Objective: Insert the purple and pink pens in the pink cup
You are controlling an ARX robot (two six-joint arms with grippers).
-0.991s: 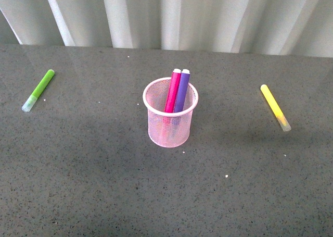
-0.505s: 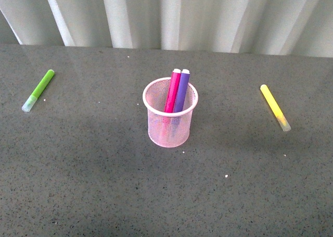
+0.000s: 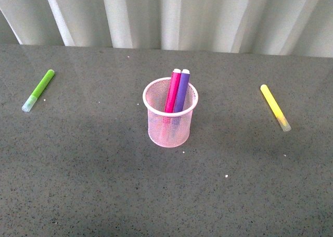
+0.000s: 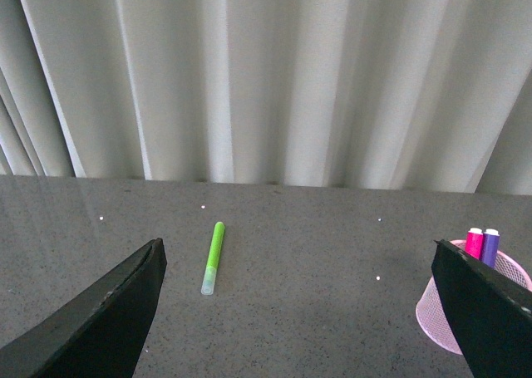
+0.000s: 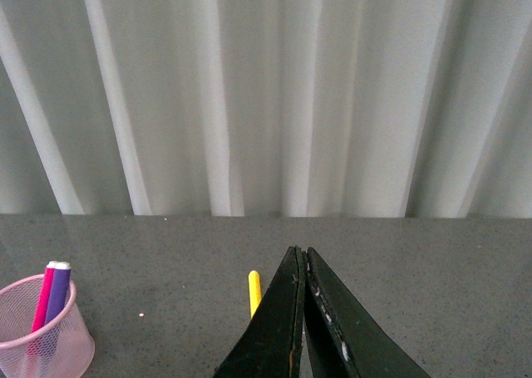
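Note:
The pink cup (image 3: pixel 170 113) stands upright in the middle of the grey table. The hot pink pen (image 3: pixel 173 90) and the purple pen (image 3: pixel 181 90) stand inside it, side by side, leaning toward the far rim. No gripper shows in the front view. In the left wrist view my left gripper (image 4: pixel 303 257) is open and empty, with the cup (image 4: pixel 445 316) beside one finger and both pens (image 4: pixel 480 243) sticking out of it. In the right wrist view my right gripper (image 5: pixel 301 257) is shut and empty, with the cup (image 5: pixel 46 336) off to one side.
A lime green marker (image 3: pixel 38 90) lies at the far left of the table and shows in the left wrist view (image 4: pixel 213 257). A yellow marker (image 3: pixel 275 107) lies at the right, partly hidden behind my right fingers (image 5: pixel 254 292). White curtain folds (image 3: pixel 171 15) back the table.

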